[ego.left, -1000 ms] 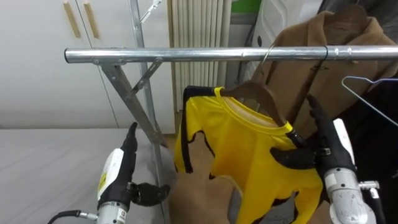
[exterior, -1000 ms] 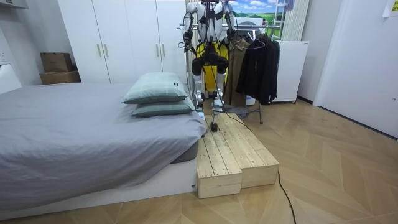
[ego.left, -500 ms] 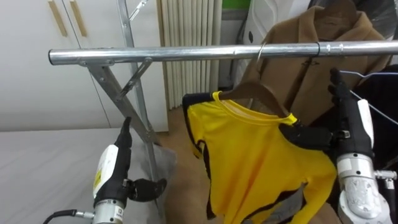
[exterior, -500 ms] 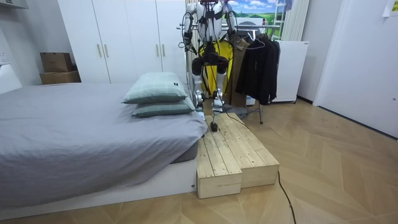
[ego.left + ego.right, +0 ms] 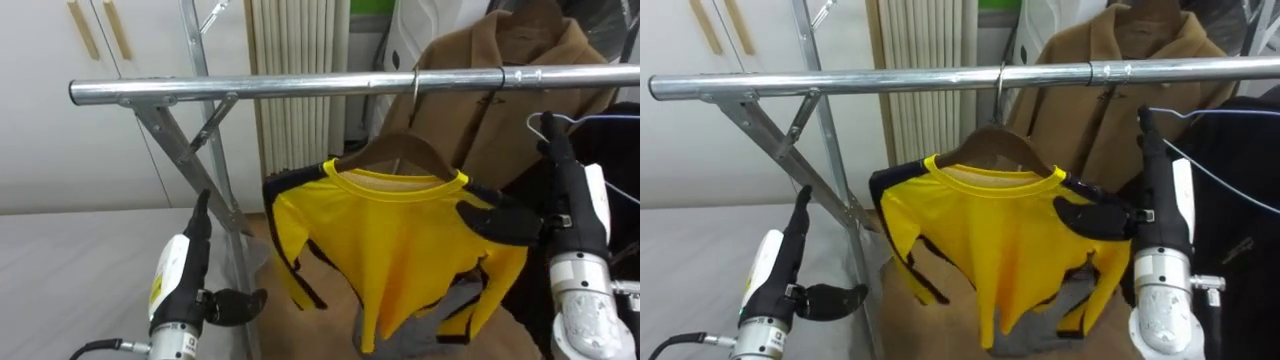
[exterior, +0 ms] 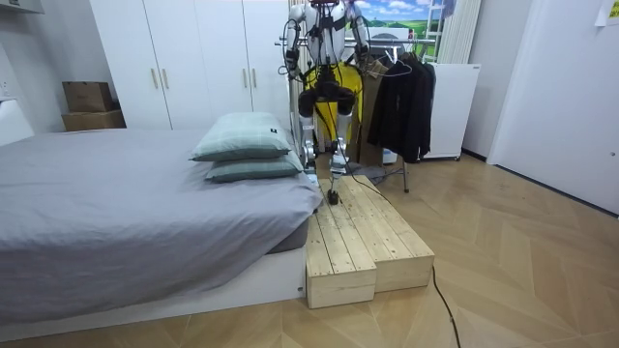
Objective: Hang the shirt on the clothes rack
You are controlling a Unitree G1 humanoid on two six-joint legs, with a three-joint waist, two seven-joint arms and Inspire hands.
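Yellow shirt [image 5: 400,250] is on a wooden hanger [image 5: 395,150] between the two hands of the robot, a little farther from the camera than they are. In the room view the robot stands upright on a wooden platform [image 6: 358,242] beside the bed [image 6: 116,213], facing the clothes rack. Nearest, at the lower left, is the left hand [image 5: 180,280]. Its fingers are straight and point up, the thumb is spread to the right, and it holds nothing. On its back there is a yellow label [image 5: 160,285], but the print is too small to read. At the right, the right hand [image 5: 575,215] is also released, with straight fingers pointing up. Only its thumb reaches left and lies against the right shoulder of the shirt. So the shirt lies directly to the left of the right hand, which is clearly the nearer one, while the left hand is apart, below and to the left. The long axis of the hanger runs left to right, almost parallel with the metal rail [image 5: 250,88], and the hook sits over this rail. I judge that hanging is nearly done, and the next move is to draw the right hand away without pulling the sleeve. Farther behind the rail hang a brown coat [image 5: 500,90] and, at the right, dark clothes [image 5: 620,150]. No readable writing shows on the shirt.
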